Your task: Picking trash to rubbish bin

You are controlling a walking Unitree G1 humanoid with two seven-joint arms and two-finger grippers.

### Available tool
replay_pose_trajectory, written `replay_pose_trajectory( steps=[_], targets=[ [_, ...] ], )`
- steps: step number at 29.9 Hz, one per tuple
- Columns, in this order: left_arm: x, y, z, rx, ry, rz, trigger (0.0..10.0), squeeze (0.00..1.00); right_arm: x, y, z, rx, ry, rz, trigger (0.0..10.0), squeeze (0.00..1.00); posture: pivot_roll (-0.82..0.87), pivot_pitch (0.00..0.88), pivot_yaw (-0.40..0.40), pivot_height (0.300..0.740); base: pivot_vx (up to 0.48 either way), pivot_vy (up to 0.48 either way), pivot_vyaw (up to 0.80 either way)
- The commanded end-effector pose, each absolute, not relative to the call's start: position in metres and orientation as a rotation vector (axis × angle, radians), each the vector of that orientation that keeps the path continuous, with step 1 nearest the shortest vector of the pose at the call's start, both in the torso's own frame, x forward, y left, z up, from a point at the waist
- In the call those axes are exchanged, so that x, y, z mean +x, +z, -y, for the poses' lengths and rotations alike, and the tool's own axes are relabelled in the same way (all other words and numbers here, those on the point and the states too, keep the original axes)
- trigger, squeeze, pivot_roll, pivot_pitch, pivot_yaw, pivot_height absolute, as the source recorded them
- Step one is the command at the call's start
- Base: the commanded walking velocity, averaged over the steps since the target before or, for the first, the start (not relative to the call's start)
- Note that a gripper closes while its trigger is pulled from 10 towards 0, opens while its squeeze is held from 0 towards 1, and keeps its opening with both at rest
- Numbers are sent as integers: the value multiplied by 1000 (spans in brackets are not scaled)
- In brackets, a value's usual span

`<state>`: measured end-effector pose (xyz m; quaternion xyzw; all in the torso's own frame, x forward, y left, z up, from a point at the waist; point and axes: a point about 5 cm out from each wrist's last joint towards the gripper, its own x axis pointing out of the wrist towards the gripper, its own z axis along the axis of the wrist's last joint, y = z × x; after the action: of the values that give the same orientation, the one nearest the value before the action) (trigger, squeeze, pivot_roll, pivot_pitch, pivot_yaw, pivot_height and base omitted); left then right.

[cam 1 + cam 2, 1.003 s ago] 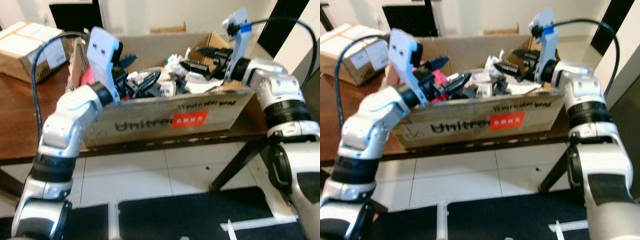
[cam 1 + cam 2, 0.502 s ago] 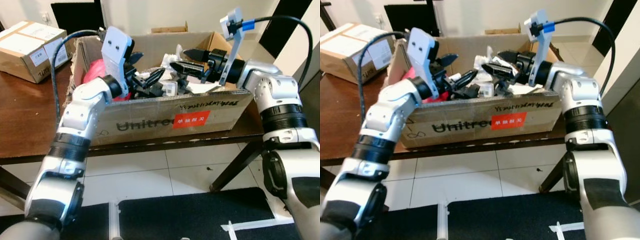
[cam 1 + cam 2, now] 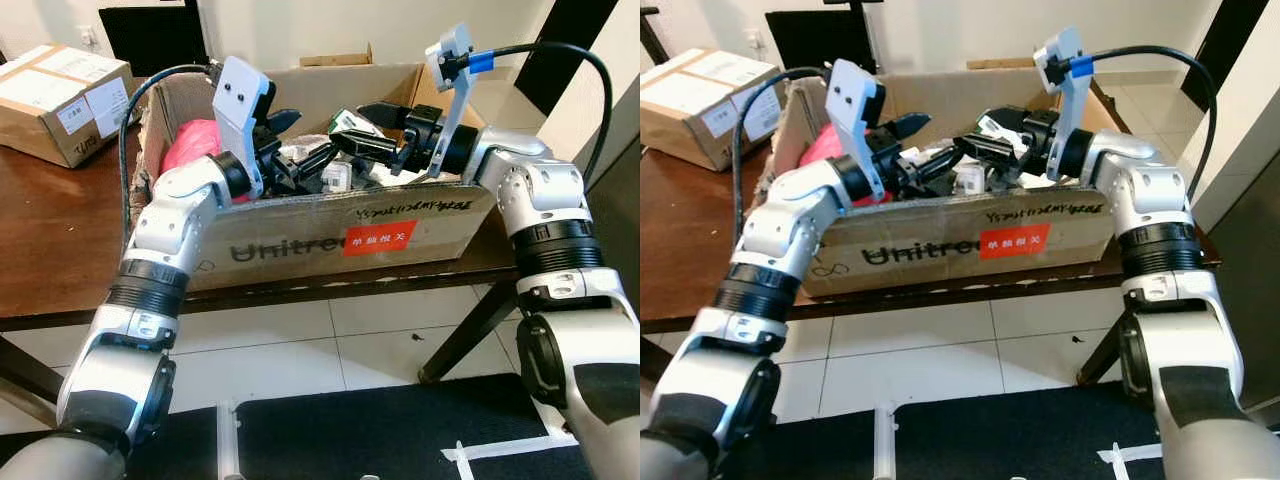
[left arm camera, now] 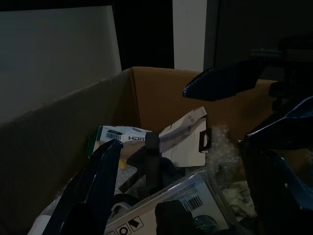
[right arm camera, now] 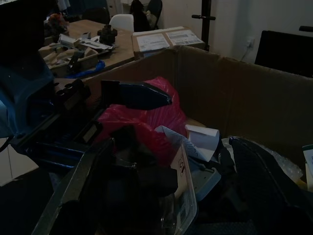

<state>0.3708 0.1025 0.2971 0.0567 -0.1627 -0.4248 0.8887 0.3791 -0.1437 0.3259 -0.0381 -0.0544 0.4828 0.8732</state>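
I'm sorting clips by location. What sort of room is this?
Probably an office or workroom, not certain. A dark wooden table holds an open cardboard box full of packaging scraps and a taped shipping carton. The floor is pale tile, and further cluttered desks stand behind.

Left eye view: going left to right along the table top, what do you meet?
Small taped cardboard box → red plastic bag inside the big cardboard box → left gripper, open over the trash → the box's orange label → right gripper, open, facing the left one.
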Motion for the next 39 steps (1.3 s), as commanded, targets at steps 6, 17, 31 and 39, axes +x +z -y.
replay_pose_trajectory(
  steps=[6, 17, 31, 39],
  targets=[
    [363, 319, -116, 77, -1001, 436, 10000, 0, 380, 337, 155, 29, 989, 182, 10000, 271, -10, 156, 11, 740, 0, 0, 0],
    [332, 356, -147, -157, -1275, 485, 10000, 0, 336, 357, 161, 275, 1387, 320, 10000, 0, -10, 161, 8, 740, 0, 0, 0],
    [258, 253, -115, 5, -1696, -5, 10000, 0, 289, 273, 148, 82, 1636, -44, 10000, 0, -10, 147, 2, 740, 0, 0, 0],
    [264, 179, -114, 279, -1433, -240, 10000, 0, 299, 218, 156, -54, 1437, -232, 10000, 0, -10, 141, 9, 740, 0, 0, 0]
  ],
)
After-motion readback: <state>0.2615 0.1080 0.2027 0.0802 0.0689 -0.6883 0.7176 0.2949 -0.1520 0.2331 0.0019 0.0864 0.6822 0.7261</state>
